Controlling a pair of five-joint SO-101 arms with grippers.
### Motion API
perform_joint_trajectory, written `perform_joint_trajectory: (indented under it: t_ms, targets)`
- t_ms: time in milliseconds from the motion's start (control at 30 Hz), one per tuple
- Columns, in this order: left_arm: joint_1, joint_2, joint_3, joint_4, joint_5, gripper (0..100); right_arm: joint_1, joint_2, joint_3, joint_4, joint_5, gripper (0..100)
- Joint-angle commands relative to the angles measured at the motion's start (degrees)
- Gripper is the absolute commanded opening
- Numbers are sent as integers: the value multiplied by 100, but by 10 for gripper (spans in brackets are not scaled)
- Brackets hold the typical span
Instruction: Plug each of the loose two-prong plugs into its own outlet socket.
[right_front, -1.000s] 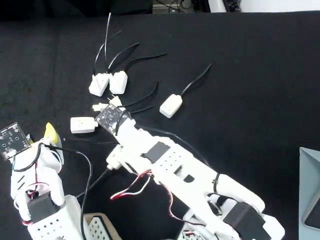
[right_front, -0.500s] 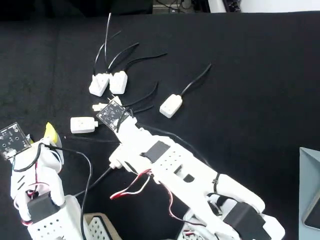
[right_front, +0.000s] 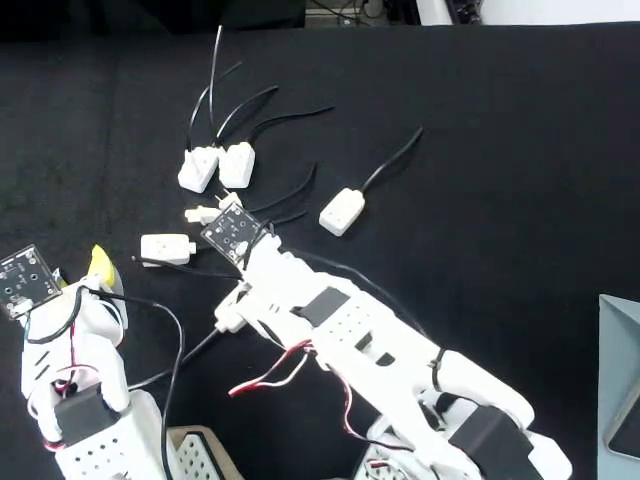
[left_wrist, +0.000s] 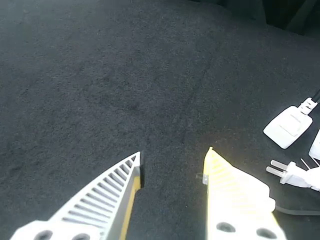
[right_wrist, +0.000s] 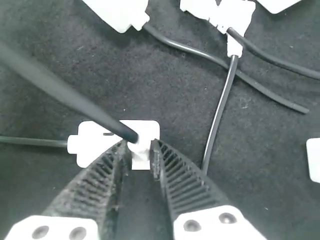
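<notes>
My right gripper (right_wrist: 140, 148) is shut on a small white two-prong plug (right_wrist: 140, 159), whose black cord (right_wrist: 65, 92) runs off close past the camera. Just beyond the fingertips lies a white outlet socket (right_wrist: 102, 140) with its own thin cable; in the high view this socket (right_front: 165, 248) sits left of the right arm's wrist (right_front: 235, 236). Another loose plug (right_front: 205, 213) lies nearby, prongs showing (left_wrist: 292, 175). Three more sockets (right_front: 198, 168) (right_front: 237, 165) (right_front: 342, 211) lie farther back. My left gripper (left_wrist: 174, 160) hangs open over bare cloth, its yellow tip (right_front: 100, 262) left of the socket.
Black cords (right_front: 270, 120) trail from the sockets toward the table's far side. A second cord (right_wrist: 220, 115) crosses the cloth beside my right fingers. A grey box corner (right_front: 620, 380) stands at the right edge. The table is covered in black cloth (right_front: 500, 150).
The right arm's wrist has shifted slightly to the right, away from the near socket, with the plug in its fingers. A thin cord now crosses that socket's lower edge. The left arm has kept still.
</notes>
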Motion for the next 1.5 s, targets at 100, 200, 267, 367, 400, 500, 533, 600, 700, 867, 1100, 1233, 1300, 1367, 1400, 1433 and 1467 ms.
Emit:
perform_joint_trajectory:
  t_ms: [100, 200, 267, 367, 400, 500, 533, 600, 700, 867, 1100, 1233, 1300, 1367, 1400, 1433, 1467]
  targets:
    - [-13, -18, -22, -105, -44, 206, 97, 268, -40, -114, 62, 11]
    - [-13, -18, -22, -105, -44, 206, 97, 646, -251, -97, 62, 11]
    - [-22, -18, -22, -105, -44, 206, 97, 743, -338, -79, 62, 11]
    - [-31, -18, -22, -105, -44, 206, 97, 620, -347, -79, 62, 11]
    - [-31, -18, -22, -105, -44, 206, 105, 541, -347, -79, 62, 11]
    - [-13, -18, -4, -105, -44, 206, 167, 215, -365, -70, 62, 11]
    - [-4, -18, 31, -123, -44, 206, 237, 75, -374, -70, 62, 11]
    - [-4, -18, 57, -141, -53, 206, 413, -224, -435, -79, 70, 11]
    - [-4, -18, 57, -141, -53, 206, 818, -585, -629, -79, 70, 11]
    - [4, -18, 57, -141, -53, 206, 1451, -866, -1077, -114, 264, 11]
    - [4, -18, 66, -141, -53, 206, 2286, -462, -2360, -123, 264, 11]
    - [4, -18, 66, -141, -53, 206, 2690, 233, -3099, -158, 237, 11]
    - [4, -18, 66, -141, -53, 206, 2866, 655, -3336, -378, 229, 11]
    - [4, -18, 66, -141, -53, 206, 2989, 1077, -3503, -677, 229, 11]
    - [4, -18, 66, -141, -53, 206, 3033, 1279, -3574, -818, 229, 11]
    - [4, -18, 66, -141, -53, 206, 3068, 1464, -3635, -932, 237, 12]
    - [4, -18, 66, -141, -53, 206, 3068, 1640, -3714, -1002, 255, 12]
